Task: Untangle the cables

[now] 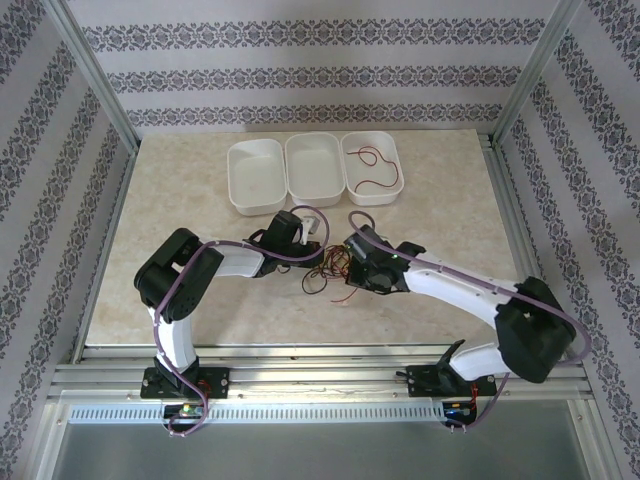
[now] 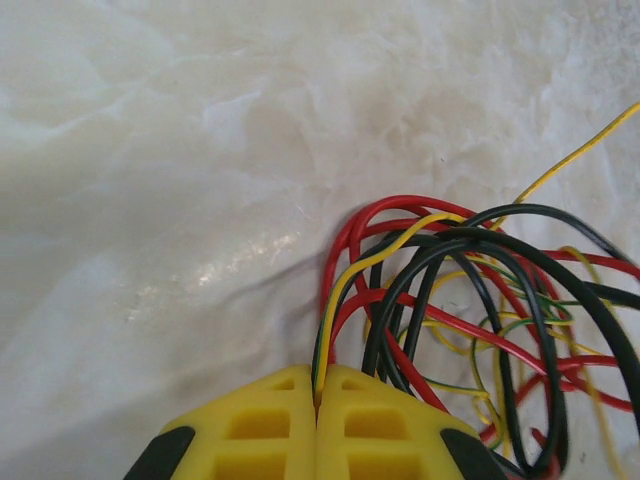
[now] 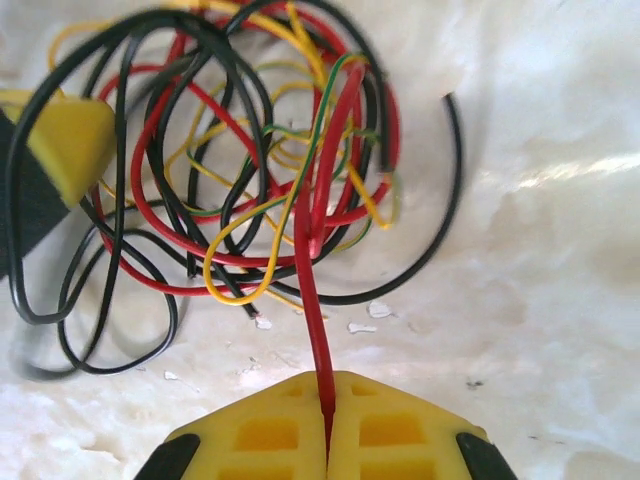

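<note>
A tangle of thin red, black and yellow-green cables [image 1: 326,268] lies on the marble tabletop between my two grippers. My left gripper [image 2: 318,383] is shut on a yellow-green cable [image 2: 345,280] that arches up out of the tangle [image 2: 480,310]. On the other side, my right gripper [image 3: 327,385] is shut on a red cable [image 3: 312,290] running straight into the knot [image 3: 250,150]. One yellow finger [image 3: 70,145] of the left gripper shows at the tangle's left edge in the right wrist view. From above, the left gripper [image 1: 316,248] and the right gripper [image 1: 347,266] flank the bundle closely.
Three white trays stand in a row at the back: left [image 1: 240,190], middle [image 1: 300,185] and right [image 1: 392,180]. A single red cable [image 1: 374,168] lies in the right tray. Aluminium frame posts [image 1: 100,90] border the table. Small white flecks [image 3: 368,310] dot the surface.
</note>
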Motion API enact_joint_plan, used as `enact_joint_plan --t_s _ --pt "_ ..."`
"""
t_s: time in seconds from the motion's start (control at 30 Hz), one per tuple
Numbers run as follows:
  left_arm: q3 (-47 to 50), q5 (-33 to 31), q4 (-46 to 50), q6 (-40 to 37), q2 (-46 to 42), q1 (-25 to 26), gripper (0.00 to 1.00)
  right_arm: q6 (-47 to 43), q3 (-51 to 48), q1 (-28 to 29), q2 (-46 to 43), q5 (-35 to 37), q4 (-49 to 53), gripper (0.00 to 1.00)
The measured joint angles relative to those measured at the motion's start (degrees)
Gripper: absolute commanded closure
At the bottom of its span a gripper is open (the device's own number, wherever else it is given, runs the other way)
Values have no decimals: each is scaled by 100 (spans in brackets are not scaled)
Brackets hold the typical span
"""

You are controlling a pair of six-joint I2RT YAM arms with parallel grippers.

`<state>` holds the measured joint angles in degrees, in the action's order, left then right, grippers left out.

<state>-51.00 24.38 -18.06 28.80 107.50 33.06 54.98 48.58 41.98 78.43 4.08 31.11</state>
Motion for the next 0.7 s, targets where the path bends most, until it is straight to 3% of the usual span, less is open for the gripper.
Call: enact_joint_plan --t_s 0.33,0.7 --pt "247 -645 17 -9 -535 0 100 -400 4 -494 -1110 372 435 100" --pt "564 -1128 278 -55 -822 -7 100 -874 319 -841 -1722 743 984 100"
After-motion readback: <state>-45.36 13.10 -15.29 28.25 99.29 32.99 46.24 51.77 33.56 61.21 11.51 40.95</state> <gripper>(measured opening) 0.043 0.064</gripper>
